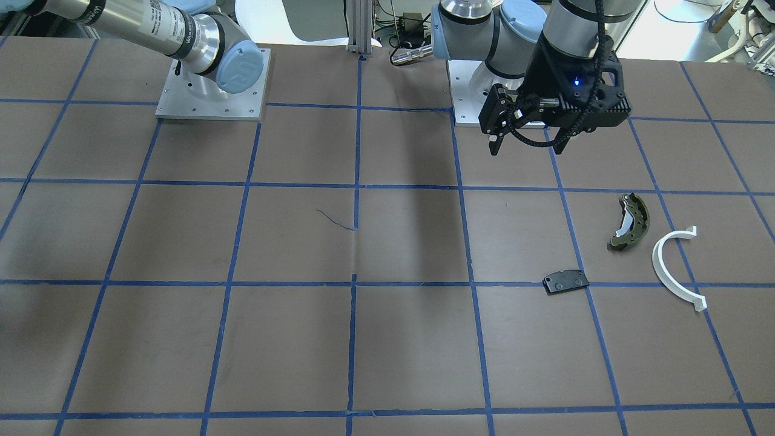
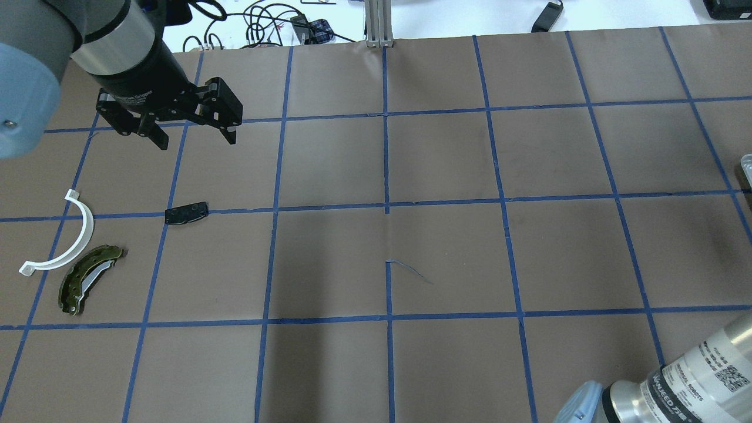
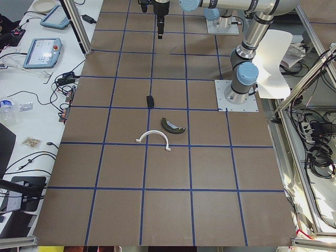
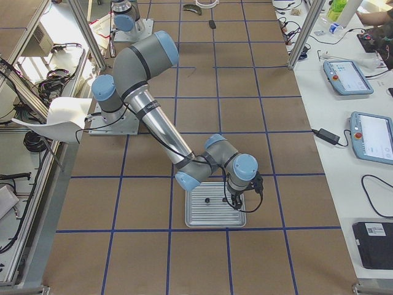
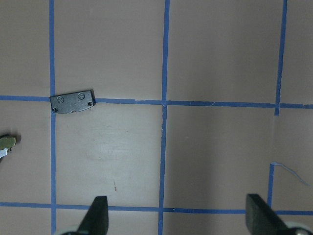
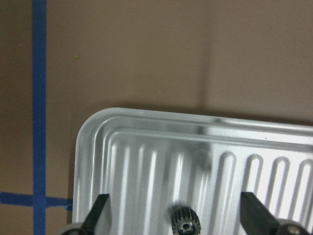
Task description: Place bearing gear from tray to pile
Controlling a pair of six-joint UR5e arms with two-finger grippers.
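A small dark bearing gear [image 6: 185,224] lies on the ribbed silver tray [image 6: 146,161], near one corner. My right gripper [image 6: 175,211] hovers over it, open and empty, a finger on each side. In the exterior right view the tray [image 4: 199,218] sits under that gripper [image 4: 236,201]. The pile is an olive brake shoe [image 2: 88,279], a white half-ring arc [image 2: 89,226] and a black pad [image 2: 186,212]. My left gripper [image 2: 191,132] is open and empty, above the table beyond the pad [image 5: 72,102].
Brown table paper has a grid of blue tape. The right arm's links [image 2: 675,382] cross the near right corner. The tray's edge [image 2: 746,167] shows at the right border. An aluminium post [image 2: 379,23] stands at the far edge.
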